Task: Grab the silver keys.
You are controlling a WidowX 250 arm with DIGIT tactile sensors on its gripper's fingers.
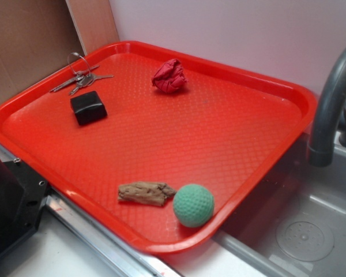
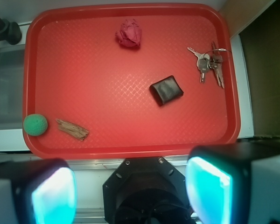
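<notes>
Silver keys (image 1: pixel 81 79) just beside black block (image 1: pixel 88 108)

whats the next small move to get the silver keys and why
Probably carry the gripper out over the tray's far right corner and centre it above the silver keys. In the wrist view the open fingers sit back off the tray edge, holding nothing, and the black block lies beside the keys without touching them.
</notes>
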